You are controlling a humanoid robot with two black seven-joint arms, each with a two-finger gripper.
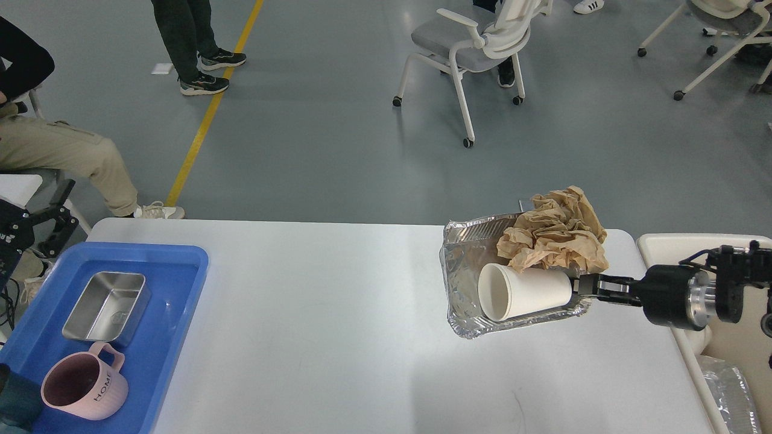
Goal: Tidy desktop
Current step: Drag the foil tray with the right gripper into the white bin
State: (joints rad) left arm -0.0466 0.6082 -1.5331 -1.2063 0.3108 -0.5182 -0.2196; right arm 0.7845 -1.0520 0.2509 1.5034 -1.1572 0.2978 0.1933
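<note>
The white desktop [332,313] fills the lower view. My right gripper [584,286] comes in from the right and is shut on the right rim of a crumpled foil tray [463,265]. The tray is tilted and held well above the desktop near its right edge. In it lie a white paper cup [522,292] on its side and a wad of crumpled brown paper [558,232]. My left gripper [60,208] is at the far left edge, off the desktop, with its two fingers apart and empty.
A blue tray [181,265] at the front left holds a steel container [105,307] and a pink mug [84,386]. A cream bin [663,241] with foil [730,386] in it stands past the right edge. People and chairs are on the floor beyond.
</note>
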